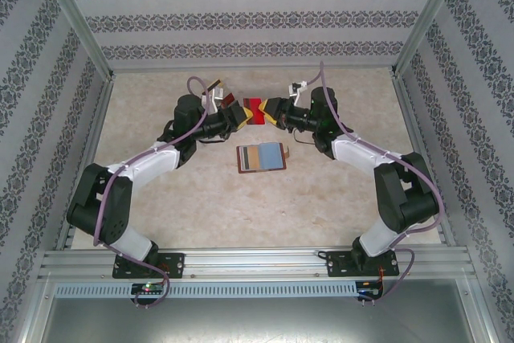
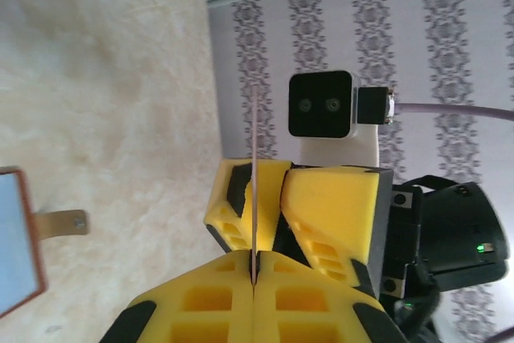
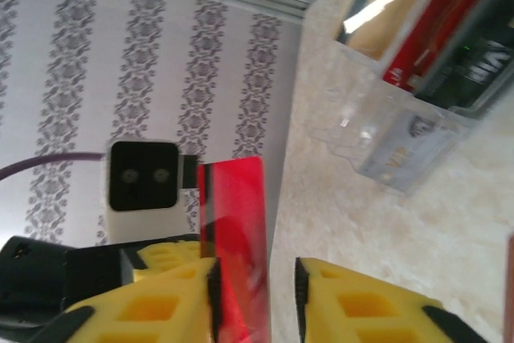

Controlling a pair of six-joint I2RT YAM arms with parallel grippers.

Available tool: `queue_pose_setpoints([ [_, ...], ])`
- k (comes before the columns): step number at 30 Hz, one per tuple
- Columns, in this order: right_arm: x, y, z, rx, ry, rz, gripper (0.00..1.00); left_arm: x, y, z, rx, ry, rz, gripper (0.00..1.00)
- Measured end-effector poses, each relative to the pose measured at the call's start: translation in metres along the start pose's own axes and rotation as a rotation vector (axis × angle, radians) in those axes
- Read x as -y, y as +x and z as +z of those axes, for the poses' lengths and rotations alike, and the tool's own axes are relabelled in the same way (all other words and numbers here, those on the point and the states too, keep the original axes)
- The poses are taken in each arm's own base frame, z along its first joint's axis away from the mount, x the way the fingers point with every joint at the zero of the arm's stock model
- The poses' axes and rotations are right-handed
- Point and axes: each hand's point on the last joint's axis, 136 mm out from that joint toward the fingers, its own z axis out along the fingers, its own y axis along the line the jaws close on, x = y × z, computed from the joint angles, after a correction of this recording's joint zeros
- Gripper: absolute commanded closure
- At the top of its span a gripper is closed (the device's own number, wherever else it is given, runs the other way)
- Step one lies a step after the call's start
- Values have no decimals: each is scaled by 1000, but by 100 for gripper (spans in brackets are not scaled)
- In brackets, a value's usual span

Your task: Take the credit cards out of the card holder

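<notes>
left tool (image 2: 253, 275) clamps the red card (image 3: 233, 206), right tool (image 3: 255, 279) stands parted: draw it straight back, not snagging the card.

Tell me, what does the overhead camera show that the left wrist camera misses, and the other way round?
Overhead gives the left arm and right arm whole, plus the full card holder with its row of coloured cards. Left wrist gives the red card edge-on, a thin line clamped in the left gripper, the right gripper open around it, and that arm's camera staring back. Both share the card between the two grippers and the holder, cut off at the wrist picture's edge.
</notes>
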Motion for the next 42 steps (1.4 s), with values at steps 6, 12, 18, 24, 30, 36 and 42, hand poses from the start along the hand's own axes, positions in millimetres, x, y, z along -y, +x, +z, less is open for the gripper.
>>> queue_pose_setpoints([
  [6, 36, 8, -14, 21, 186, -46, 36, -5, -31, -26, 60, -244, 216, 100],
  [12, 72, 17, -32, 30, 368, -119, 13, -7, -65, -53, 62, -549, 548, 100],
  [18, 90, 25, -49, 28, 467, -187, 2, -54, -83, -42, -108, -766, 725, 100],
  [24, 89, 27, -55, 20, 487, -238, 2, -106, -100, -28, -272, -888, 816, 100],
  [30, 91, 31, -59, 12, 491, -250, 2, -116, -120, -14, -346, -886, 909, 100],
  [36, 92, 32, -59, 10, 494, -247, 2, -115, -133, -1, -385, -877, 999, 100],
  [42, 91, 32, -59, 10, 493, -248, 2, -133, -140, 8, -447, -896, 1050, 100],
])
